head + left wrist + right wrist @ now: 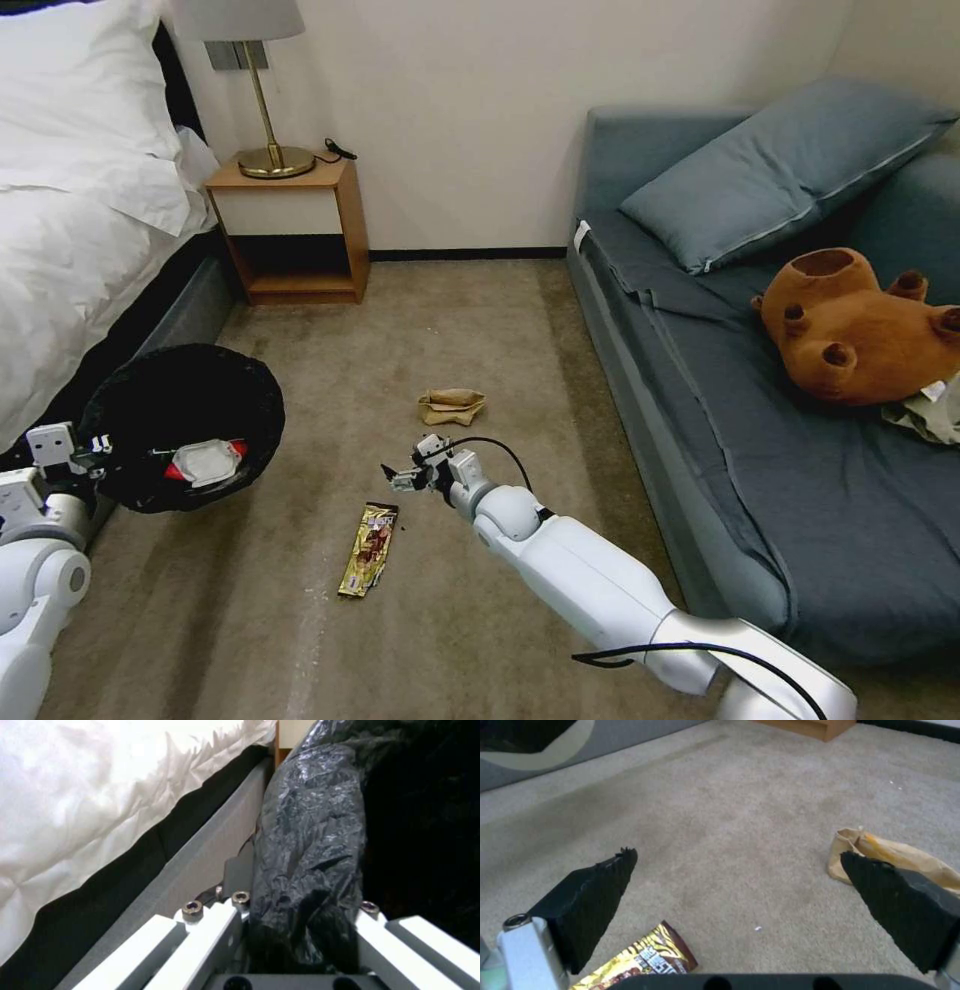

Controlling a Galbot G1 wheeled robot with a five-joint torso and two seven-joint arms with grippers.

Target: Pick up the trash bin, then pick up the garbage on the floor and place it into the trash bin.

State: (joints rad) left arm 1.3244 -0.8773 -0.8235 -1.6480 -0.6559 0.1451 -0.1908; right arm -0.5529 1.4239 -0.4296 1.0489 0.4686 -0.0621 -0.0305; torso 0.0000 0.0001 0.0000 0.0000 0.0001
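Glossy black liner bag over small round trash bin (pixel 180 425), raised beside white-sheeted bed (pixel 80 200), red-and-white snack packet (pixel 205 462) inside; rim clenched by left gripper (pixel 85 450), liner pinched between its fingers (pixel 210 930). On beige carpet (pixel 420 330): gold-brown candy wrapper (pixel 368 549), tan paper bag (pixel 451 405). Between them, low over carpet, right gripper (pixel 397 477) on outstretched arm, black pads (pixel 587 900) spread wide, empty. Grey sofa (pixel 780 480) with brown plush bear (pixel 860 330) on it.

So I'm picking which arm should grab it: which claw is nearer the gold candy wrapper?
Right. The right claw hangs open just above and beside the gold candy wrapper on the carpet. The left claw is farther off, shut on the trash bin rim by the bed.
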